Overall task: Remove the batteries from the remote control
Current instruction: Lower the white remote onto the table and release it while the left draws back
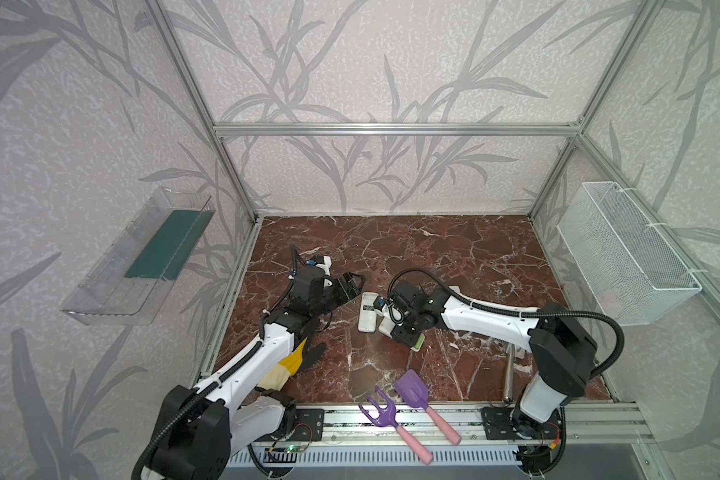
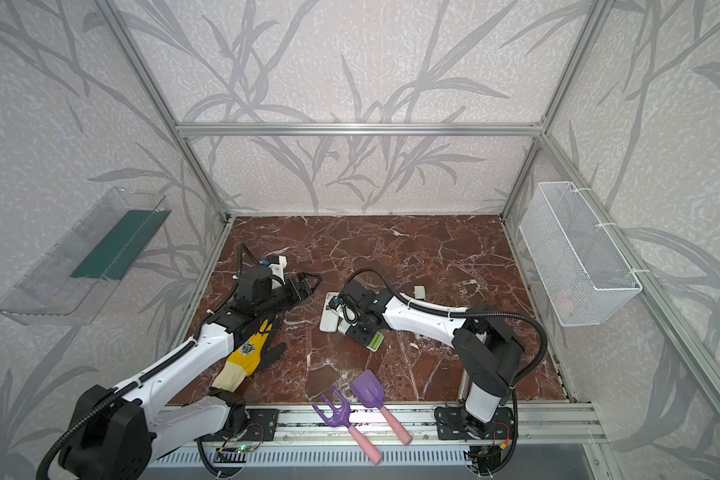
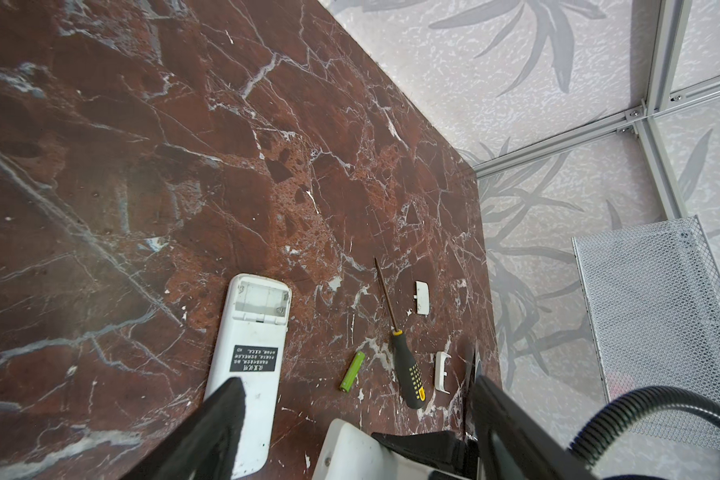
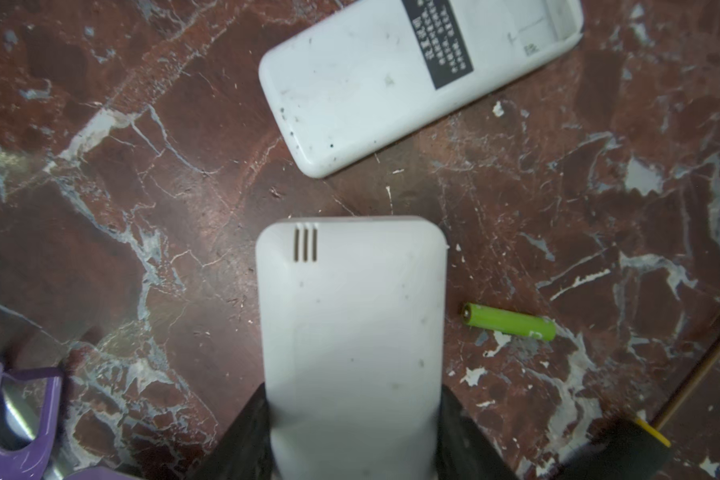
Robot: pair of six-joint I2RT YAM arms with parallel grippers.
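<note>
Cut off: held remote (image 4: 350, 311), rear end.
Right gripper (image 4: 352, 399): clamped on it.
Left gripper (image 1: 356, 286): jaws apart.
Surface: red marble (image 3: 142, 166).

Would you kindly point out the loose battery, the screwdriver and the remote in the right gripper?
loose battery (image 3: 353, 371), left wrist view, middle of its green body.
screwdriver (image 3: 408, 372), left wrist view, black-and-yellow handle.
gripped remote (image 4: 350, 324), right wrist view, centre of its white back.

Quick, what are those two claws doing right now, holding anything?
Left gripper: open, holding nothing.
Right gripper: closed on a white remote.
</note>
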